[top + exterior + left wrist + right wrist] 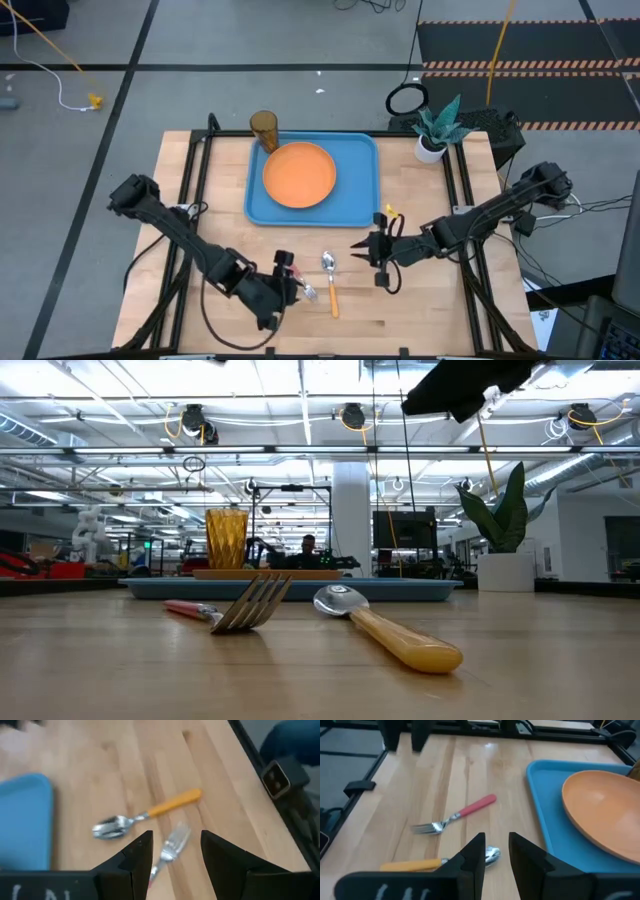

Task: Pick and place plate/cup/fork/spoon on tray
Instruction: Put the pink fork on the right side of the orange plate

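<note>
From the high view I see the tray [313, 176] toward the far edge of the counter [180, 200], with the plate [299, 174] on it and the cup [264, 129] at the tray's far left corner, though I cannot tell whether it stands inside the rim. The fork [300, 282] and spoon [329, 281] lie side by side on bare wood near the front edge. My left gripper [283, 297] sits just beside the fork; my right gripper [378, 257] hangs near the spoon, jaws parted. In the low view the fork [230, 610] and spoon [385, 625] lie close up, the tray [290, 588] behind them. In the left wrist view my jaws stand part open on either side of the fork [169, 847]. The right wrist view shows my jaws narrowly apart, high above the table, to the right of the spoon [437, 862].
</note>
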You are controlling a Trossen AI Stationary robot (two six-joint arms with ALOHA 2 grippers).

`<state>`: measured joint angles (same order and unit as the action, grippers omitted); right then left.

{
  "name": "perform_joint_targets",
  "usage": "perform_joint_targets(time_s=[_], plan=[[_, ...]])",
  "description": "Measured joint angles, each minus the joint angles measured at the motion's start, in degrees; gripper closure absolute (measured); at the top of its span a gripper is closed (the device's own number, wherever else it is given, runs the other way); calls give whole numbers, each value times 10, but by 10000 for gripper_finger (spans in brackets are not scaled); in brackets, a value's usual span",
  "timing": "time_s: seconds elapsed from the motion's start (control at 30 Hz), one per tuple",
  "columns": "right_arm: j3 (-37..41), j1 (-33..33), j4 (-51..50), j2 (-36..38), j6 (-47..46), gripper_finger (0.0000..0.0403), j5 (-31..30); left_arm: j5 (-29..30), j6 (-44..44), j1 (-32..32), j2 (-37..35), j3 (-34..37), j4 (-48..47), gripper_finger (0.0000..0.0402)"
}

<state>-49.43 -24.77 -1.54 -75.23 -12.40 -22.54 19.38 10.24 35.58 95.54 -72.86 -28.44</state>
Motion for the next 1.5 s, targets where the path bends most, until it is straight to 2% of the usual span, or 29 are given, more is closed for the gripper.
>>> perform_joint_targets(time_s=[0.2,0.43,0.8,0.93,1.07,1.23,1.33,1.5], plan=[[0,0,5,-1,-17,324,-2,-20,-1,1,48,0,-30,232],[0,-1,5,0,-39,324,-2,-23,-46,-21,90,0,-30,232],[0,-1,1,-16,-60,324,-2,-96,-142,-89,160,0,-30,232],[0,-1,-1,-34,-59,324,0,-111,-158,-110,170,0,-30,232],[0,-1,-7,-44,-58,324,2,-157,-175,-127,170,7,-29,232],[0,-9,-8,-42,-48,324,1,-168,-195,-134,169,14,-27,232],[0,-12,-3,-39,-40,324,1,-169,-206,-134,168,18,-21,246],[0,-12,-4,-40,-24,324,0,-174,-207,-133,169,18,-14,304]])
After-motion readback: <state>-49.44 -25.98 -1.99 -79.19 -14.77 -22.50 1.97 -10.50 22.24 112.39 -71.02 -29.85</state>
